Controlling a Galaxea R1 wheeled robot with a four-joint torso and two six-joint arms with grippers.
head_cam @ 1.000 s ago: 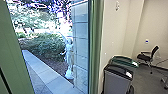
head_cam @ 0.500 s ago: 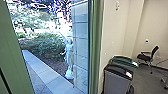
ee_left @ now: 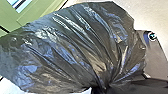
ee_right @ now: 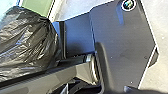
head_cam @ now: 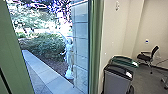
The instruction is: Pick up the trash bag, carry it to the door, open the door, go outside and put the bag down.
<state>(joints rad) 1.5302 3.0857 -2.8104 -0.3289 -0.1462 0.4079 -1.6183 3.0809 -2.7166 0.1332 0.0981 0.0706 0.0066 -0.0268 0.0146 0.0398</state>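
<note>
Blk bag [ee_left: 75, 50] nr base [ee_right: 122, 42]; bins [head_cam: 116, 81] R of grn frame [head_cam: 95, 45]; statue [head_cam: 68, 58] o/s.

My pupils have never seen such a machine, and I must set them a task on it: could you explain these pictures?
This is a wheeled robot with two arms. One camera sits high on it, looking forward and down: beyond the green frame are paving, bushes and a pale statue; indoors stand a grey bin, a green-topped bin and a chair. The other two pictures come from its wrists. Both show a black trash bag, gathered close to the left wrist's camera, so the left arm probably carries it. The dark plate belongs to the robot.
</note>
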